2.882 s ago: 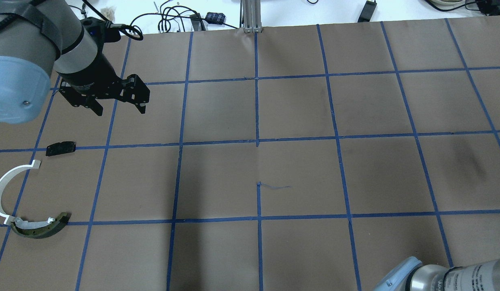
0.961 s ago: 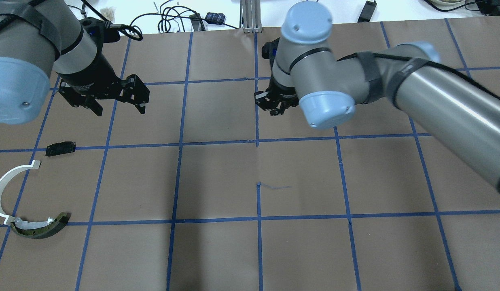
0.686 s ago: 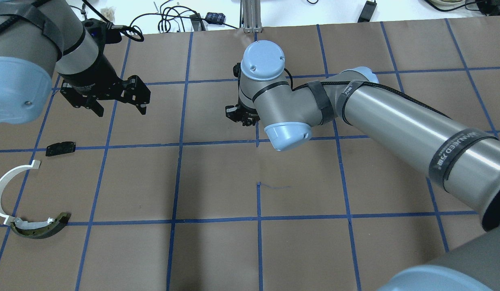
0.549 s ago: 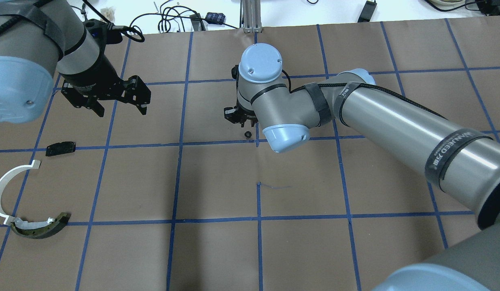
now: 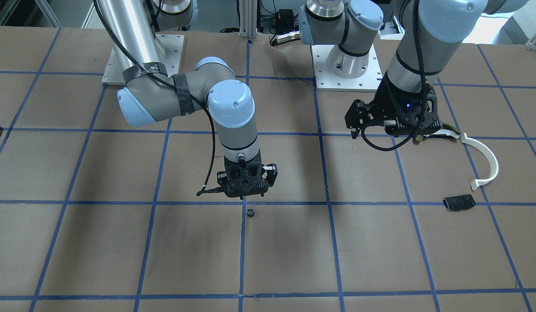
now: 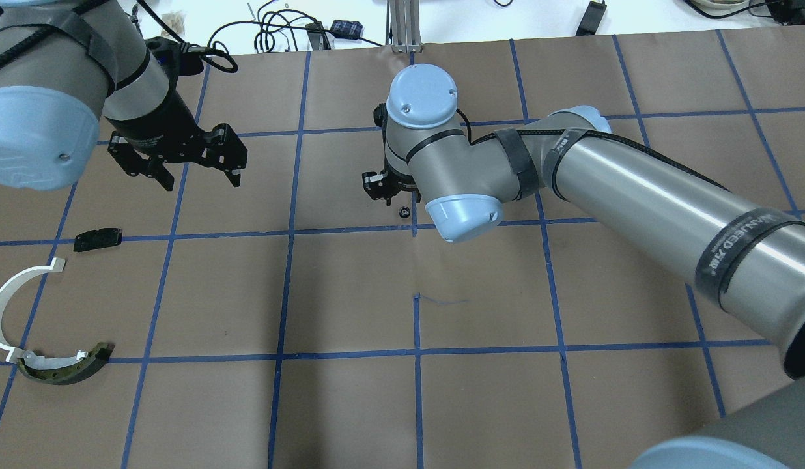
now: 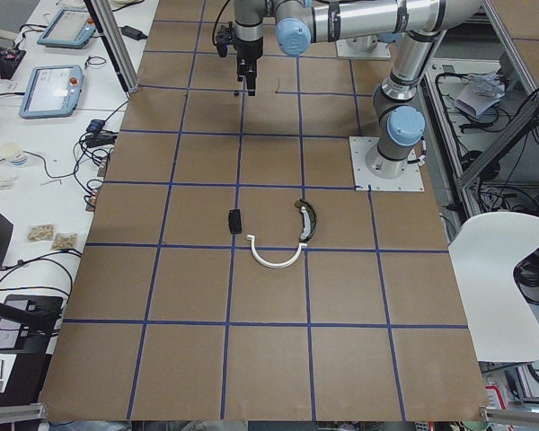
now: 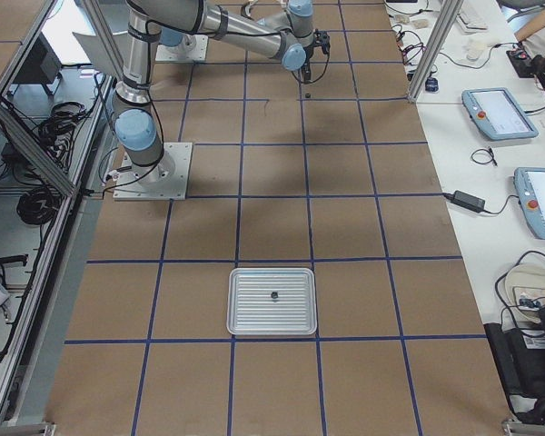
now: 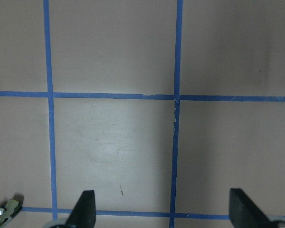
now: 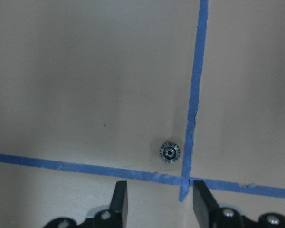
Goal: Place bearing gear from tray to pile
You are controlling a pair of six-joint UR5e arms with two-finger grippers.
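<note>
Currently held: nothing, by either arm.
Gear: the small toothed gear (image 10: 170, 152) lies flat on the brown paper of the table (image 6: 350, 293), near the middle and on the far half in the overhead view, where it shows as a dark dot (image 6: 403, 211). It sits just beside a crossing of blue tape lines, touching neither finger.
Right gripper: the right gripper (image 10: 160, 199) hangs just above the gear, pointing down. Its fingers (image 10: 118, 197) are spread apart with nothing between them, and the gear lies just beyond their tips.
Left gripper: the left gripper (image 6: 200, 179) hovers over the table's left side, fingers wide apart and empty, well apart from the gear.
Pile: the white arc (image 6: 5, 306), the dark curved piece (image 6: 64, 368) and the flat black plate (image 6: 98, 238) lie at the near left. The arc's end touches the curved piece, and the plate lies apart from both. All are far from the gear.
Tray: the tray (image 8: 254, 313) sits at the table's right end and has a small dark part in its middle, too small to name.
</note>
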